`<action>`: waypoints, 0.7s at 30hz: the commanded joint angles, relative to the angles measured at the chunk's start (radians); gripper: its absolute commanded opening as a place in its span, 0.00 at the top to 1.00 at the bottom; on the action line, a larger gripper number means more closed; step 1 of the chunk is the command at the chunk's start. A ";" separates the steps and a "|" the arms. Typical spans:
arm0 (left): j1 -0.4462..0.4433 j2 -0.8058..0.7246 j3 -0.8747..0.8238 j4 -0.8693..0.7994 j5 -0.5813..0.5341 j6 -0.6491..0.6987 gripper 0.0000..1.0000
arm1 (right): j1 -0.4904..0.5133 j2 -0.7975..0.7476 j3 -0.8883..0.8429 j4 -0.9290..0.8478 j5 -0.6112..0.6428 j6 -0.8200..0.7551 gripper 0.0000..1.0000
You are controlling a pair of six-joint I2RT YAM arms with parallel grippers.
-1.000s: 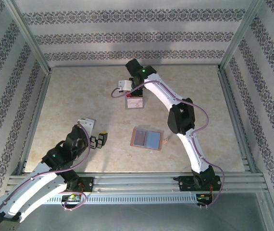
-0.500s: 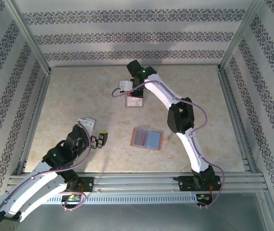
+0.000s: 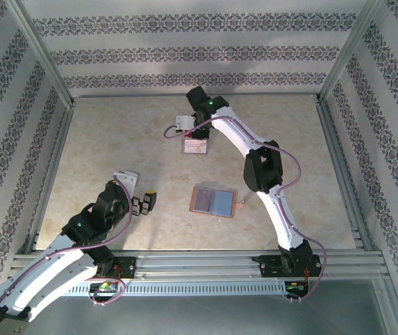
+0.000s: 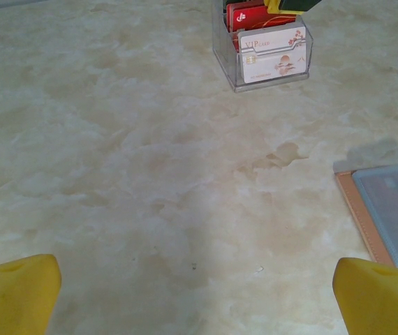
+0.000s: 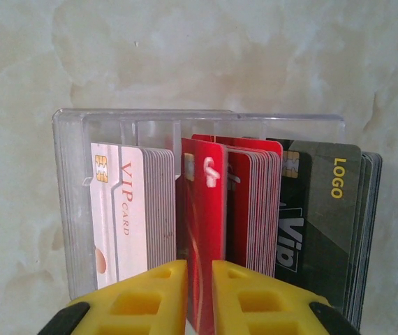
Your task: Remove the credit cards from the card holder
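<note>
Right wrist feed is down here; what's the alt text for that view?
The right gripper has its yellow fingertips close on either side of a red card standing in a clear box, between a stack of white VIP cards and more red cards; dark LOGO cards sit rightmost.

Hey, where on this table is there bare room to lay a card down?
Bare marble between the card holder and the clear card box, across the table's right side, and its far-left corner. Crowded at the box, where the right fingers flank a red card.
</note>
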 commanded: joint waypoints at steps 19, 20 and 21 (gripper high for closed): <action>-0.006 0.046 0.051 -0.001 -0.010 -0.069 0.00 | -0.003 -0.353 -0.172 0.001 -0.050 0.243 0.62; -0.006 0.048 0.054 -0.003 -0.009 -0.074 0.00 | -0.002 -0.377 -0.192 0.002 -0.050 0.273 0.61; -0.006 0.051 0.058 -0.006 -0.004 -0.080 0.00 | -0.003 -0.408 -0.218 0.005 -0.051 0.307 0.60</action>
